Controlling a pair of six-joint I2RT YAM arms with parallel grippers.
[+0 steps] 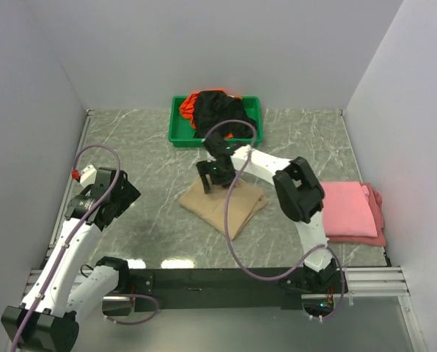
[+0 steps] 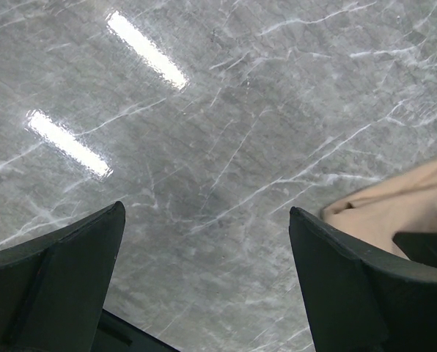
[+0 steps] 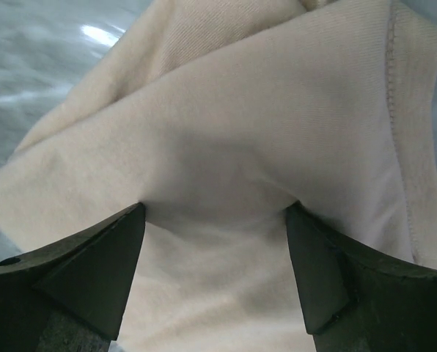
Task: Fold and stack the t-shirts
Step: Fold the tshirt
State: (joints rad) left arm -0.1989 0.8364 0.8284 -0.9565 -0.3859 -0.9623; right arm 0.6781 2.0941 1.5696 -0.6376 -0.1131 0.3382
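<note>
1. Left gripper [image 2: 206, 213] hangs spread wide above the bare marble table [image 1: 152, 154], holding nothing.
2. Right gripper [image 3: 215, 213], jaws parted and gripping nothing, sits over the folded tan t-shirt [image 1: 229, 209] at table centre; its tips seemingly touch cloth.
3. Folded pink t-shirt [image 1: 348, 209] lies far right.

Tan tee [image 1: 229, 207] folded mid-table — pink tee [image 1: 348, 209] folded at right.

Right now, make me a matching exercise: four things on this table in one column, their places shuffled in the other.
1. folded tan cloth t-shirt
2. folded pink cloth t-shirt
3. crumpled black and orange t-shirts
4. left gripper

A. inside the green plastic tray
B. right edge of the grey marble table
C. open above bare tabletop
D. centre, beneath the right gripper

Pairs: 1-D, 2-B, 3-A, 4-C
</note>
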